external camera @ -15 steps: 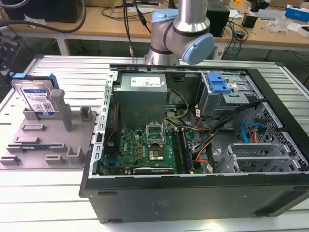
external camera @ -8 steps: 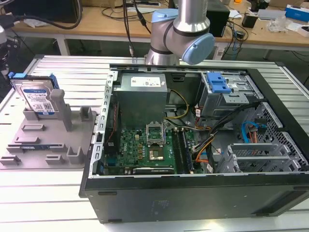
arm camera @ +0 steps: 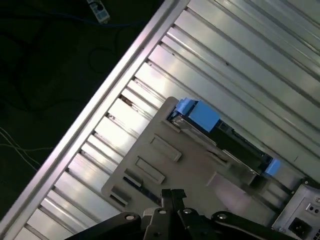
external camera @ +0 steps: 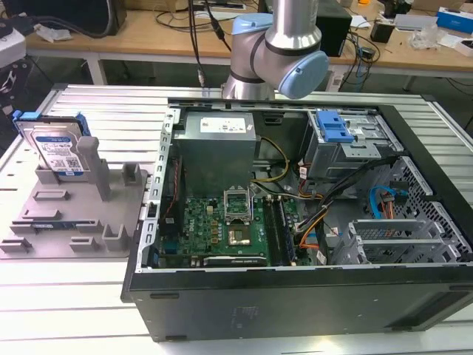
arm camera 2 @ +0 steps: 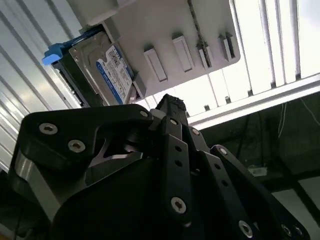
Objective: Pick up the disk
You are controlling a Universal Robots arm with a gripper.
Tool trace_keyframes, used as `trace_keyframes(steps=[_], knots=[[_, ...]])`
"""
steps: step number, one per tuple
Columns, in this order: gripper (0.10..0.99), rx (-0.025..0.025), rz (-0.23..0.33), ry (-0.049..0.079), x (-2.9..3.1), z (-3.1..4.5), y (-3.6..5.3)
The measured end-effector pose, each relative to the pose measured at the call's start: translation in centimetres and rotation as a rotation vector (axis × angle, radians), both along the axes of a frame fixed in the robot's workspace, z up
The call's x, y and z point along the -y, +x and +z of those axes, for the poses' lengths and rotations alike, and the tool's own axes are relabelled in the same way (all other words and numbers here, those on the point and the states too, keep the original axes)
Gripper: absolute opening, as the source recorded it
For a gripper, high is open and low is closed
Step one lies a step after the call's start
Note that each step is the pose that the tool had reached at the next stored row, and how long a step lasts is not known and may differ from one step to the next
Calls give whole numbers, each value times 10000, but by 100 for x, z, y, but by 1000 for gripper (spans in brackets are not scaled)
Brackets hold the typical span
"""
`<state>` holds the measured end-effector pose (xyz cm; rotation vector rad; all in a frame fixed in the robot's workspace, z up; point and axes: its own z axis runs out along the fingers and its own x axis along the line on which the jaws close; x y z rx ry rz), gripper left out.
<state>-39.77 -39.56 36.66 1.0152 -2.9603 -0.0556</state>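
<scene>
The gripper (arm camera 2: 170, 102) hung over the ribbed metal table (external camera: 81, 303) with its jaws drawn together and nothing between them. The disk (external camera: 55, 151) was well apart from it, untouched. It stood on edge in the grey fixture (external camera: 66, 222), with its labelled face open to view beside a tall upright post (external camera: 92, 166) and its blue rails along the sides. In the first wrist view the fixture's flat plate lay just ahead of the gripper's tips, and the disk sat at the plate's far edge, beyond the low slots and blocks. In the second wrist view the disk's white-and-blue label faced towards the gripper, up past its tips. The arm (external camera: 277, 44) rose behind the open computer case (external camera: 295, 244), which sat beside the fixture on the same table
</scene>
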Motion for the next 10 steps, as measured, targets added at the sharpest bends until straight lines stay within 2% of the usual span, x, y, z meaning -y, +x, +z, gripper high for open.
trace_keyframes(steps=[1,4,7,10], knots=[[114,3,337,0,0,0,0],[298,9,1095,0,0,-1,0],[482,21,2108,1,-1,-6,0],[482,28,2957,-7,0,-17,0]])
